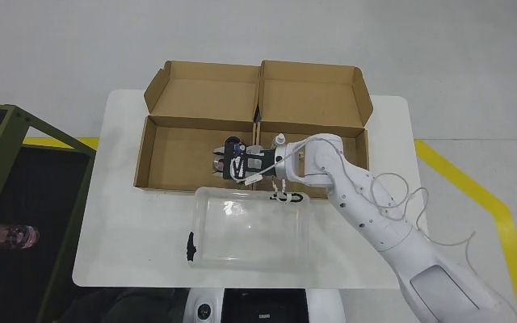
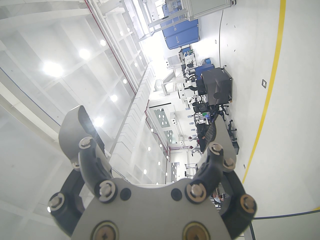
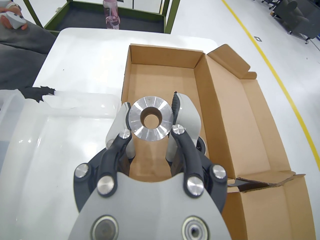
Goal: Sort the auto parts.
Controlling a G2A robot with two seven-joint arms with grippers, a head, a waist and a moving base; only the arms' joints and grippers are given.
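The right gripper (image 3: 151, 105) is seen pinching a silver metal ring (image 3: 163, 129) by its outer rim, one finger (image 3: 126, 116) pressed on one side and the other on the opposite side, so that the ring's flat face and round central hole are turned toward the wrist camera. In the top view the right gripper (image 1: 229, 161) is held over the right end of the left cardboard box (image 1: 174, 157), with the right arm (image 1: 363, 202) stretched across from the near right corner of the table (image 1: 129, 210). The brown floor of that box (image 3: 162, 78) is seen through the ring's hole and around it; the ring is held well above the floor. The box is open, its lid folded back on the far side. Touching it on the right, the right cardboard box (image 1: 311, 97) is set, likewise open and partly covered by the arm. Just on the near side of both boxes a clear plastic bin (image 1: 258, 234) is placed, and a black jagged piece (image 1: 191, 246) is seen at its near left corner. The left gripper (image 2: 148, 116) is pointed away from the table toward the room's ceiling, its fingers spread wide with nothing between them. Off the table's left edge a green frame (image 1: 48, 137) is stood on the floor, with a pink bottle (image 3: 111, 8) on it. A yellow line (image 1: 460, 176) is marked on the floor to the right.
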